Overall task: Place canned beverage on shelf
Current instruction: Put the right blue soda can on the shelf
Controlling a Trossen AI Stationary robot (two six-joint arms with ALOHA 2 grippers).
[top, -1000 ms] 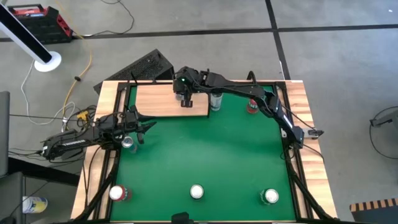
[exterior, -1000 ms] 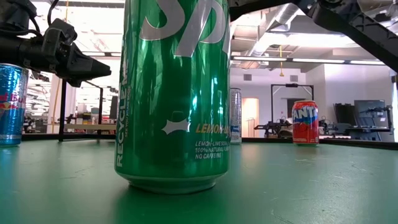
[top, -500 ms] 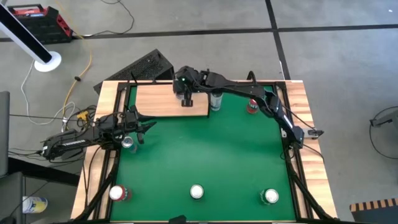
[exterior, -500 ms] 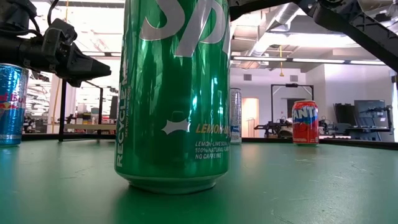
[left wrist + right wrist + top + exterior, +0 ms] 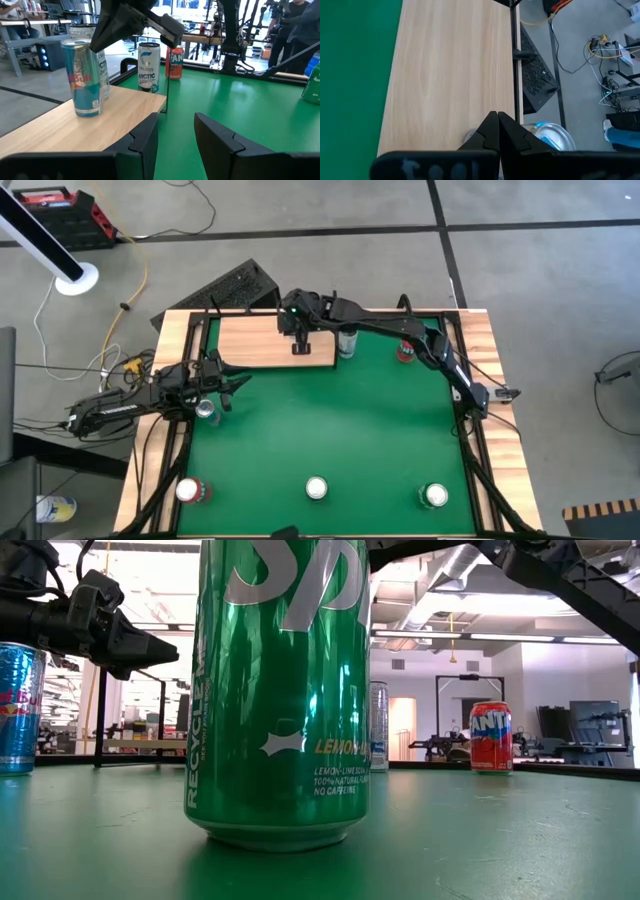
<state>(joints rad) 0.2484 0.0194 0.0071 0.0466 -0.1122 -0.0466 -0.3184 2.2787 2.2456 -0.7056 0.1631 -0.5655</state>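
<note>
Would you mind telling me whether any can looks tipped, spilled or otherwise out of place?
Nothing stands out. The Red Bull can and the can behind it stand upright on the shelf; the Celsius can, Fanta can and Sprite can stand upright on the green table. No spill shows.

Both arms are being shown as dark, nearly black, slender jointed links. A small green light is being displayed on the wrist housing of the right arm (image 5: 293, 308). Thin black cables are being carried along the right arm's long links and at the base of the left arm (image 5: 110, 412). The left gripper (image 5: 175, 135) is being seen as two matte black, blocky fingers with angled, stepped inner faces. The right gripper (image 5: 498, 131) is being seen as two black wedge-shaped fingers on a black crossbar.
</note>
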